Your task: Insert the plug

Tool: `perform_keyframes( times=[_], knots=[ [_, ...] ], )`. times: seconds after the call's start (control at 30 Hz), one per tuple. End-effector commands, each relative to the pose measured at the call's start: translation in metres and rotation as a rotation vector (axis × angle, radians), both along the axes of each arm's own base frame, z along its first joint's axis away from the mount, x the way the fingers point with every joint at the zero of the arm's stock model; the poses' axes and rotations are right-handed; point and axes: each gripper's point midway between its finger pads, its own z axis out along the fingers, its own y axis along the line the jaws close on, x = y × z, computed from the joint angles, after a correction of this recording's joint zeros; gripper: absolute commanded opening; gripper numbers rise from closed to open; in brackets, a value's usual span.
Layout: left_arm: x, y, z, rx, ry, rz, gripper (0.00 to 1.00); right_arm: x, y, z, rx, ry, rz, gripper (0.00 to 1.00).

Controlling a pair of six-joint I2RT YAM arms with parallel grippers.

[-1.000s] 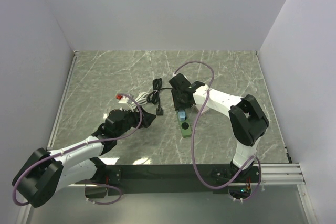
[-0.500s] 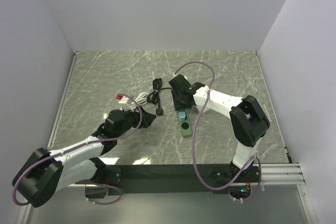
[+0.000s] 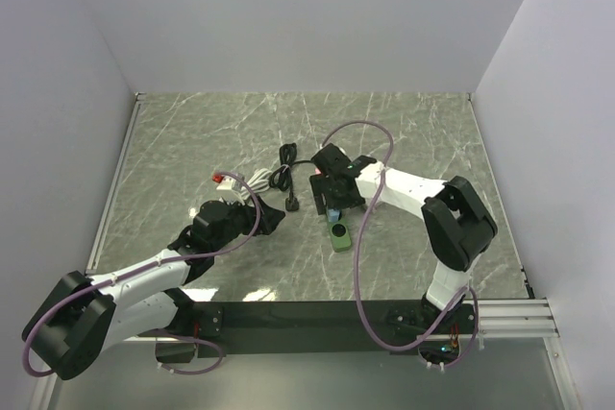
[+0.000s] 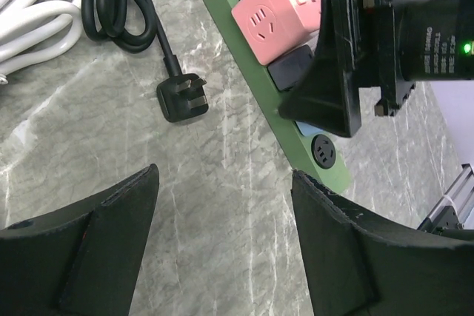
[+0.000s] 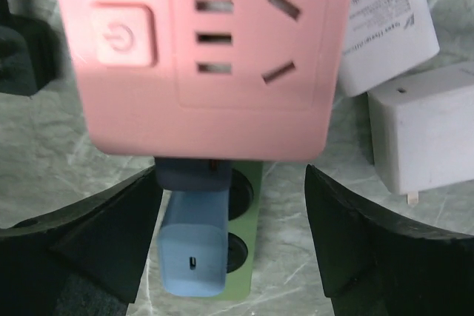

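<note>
Strip's own plug lies prongs-up, cord (image 4: 164, 49) leading away; left tool (image 4: 222, 183), right tool (image 5: 233, 183) released, empty.

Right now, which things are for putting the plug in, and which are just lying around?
For the job:
- block-shaped plug at the strip, by the right gripper
- green power strip with a free socket

Just lying about:
- white cord
- two white chargers
- black plug on its black cord, the strip's own

black plug (image 4: 182, 99) loose, beside green strip (image 4: 261, 99)
</note>
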Motion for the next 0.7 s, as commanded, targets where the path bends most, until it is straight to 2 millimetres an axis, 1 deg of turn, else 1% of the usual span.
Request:
perform_keyframes(
  times=[0.0,0.03,0.1,0.13,0.17,0.2,0.3,0.33,0.4,0.43,0.47,0.5,0.57,0.63,0.67],
  knots=[
    [0.008,0.001,0.019,-0.010,-0.059,0.016,0.78,0.001,0.000,0.024,0.029,-0.068,0.008,0.83],
    [0.008,0.001,0.019,-0.008,-0.058,0.017,0.78,0.003,0.000,0.034,0.049,-0.099,0.005,0.84],
    [0.009,0.002,0.021,-0.008,-0.063,0.023,0.78,0.006,0.001,0.045,0.078,-0.146,0.003,0.84],
    [0.009,0.003,0.021,-0.006,-0.062,0.025,0.78,0.007,0.002,0.061,0.113,-0.191,0.006,0.84],
    [0.009,0.003,0.021,-0.007,-0.061,0.027,0.78,0.007,0.001,0.067,0.125,-0.207,0.006,0.84],
    [0.009,0.003,0.023,-0.006,-0.064,0.028,0.78,0.007,-0.001,0.082,0.148,-0.247,0.003,0.84],
    [0.010,0.004,0.021,0.000,-0.056,0.035,0.78,0.002,-0.008,0.094,0.162,-0.289,0.006,0.84],
    [0.010,0.005,0.022,0.001,-0.057,0.041,0.78,0.002,-0.013,0.105,0.172,-0.327,-0.002,0.84],
    [0.011,0.006,0.022,0.003,-0.056,0.050,0.78,0.001,-0.025,0.105,0.155,-0.354,-0.021,0.86],
    [0.011,0.006,0.022,0.003,-0.055,0.048,0.78,0.006,-0.035,0.113,0.153,-0.393,-0.053,0.87],
    [0.011,0.006,0.022,0.005,-0.054,0.050,0.78,0.005,-0.042,0.106,0.144,-0.390,-0.063,0.88],
    [0.010,0.006,0.022,0.005,-0.053,0.048,0.78,0.007,-0.048,0.109,0.158,-0.404,-0.078,0.88],
    [0.010,0.006,0.023,0.001,-0.053,0.049,0.78,0.014,-0.066,0.101,0.167,-0.414,-0.124,0.88],
    [0.010,0.006,0.023,-0.002,-0.053,0.050,0.78,0.022,-0.074,0.103,0.190,-0.444,-0.154,0.88],
    [0.010,0.006,0.024,-0.004,-0.053,0.050,0.77,0.023,-0.082,0.098,0.191,-0.438,-0.171,0.88]
  ],
)
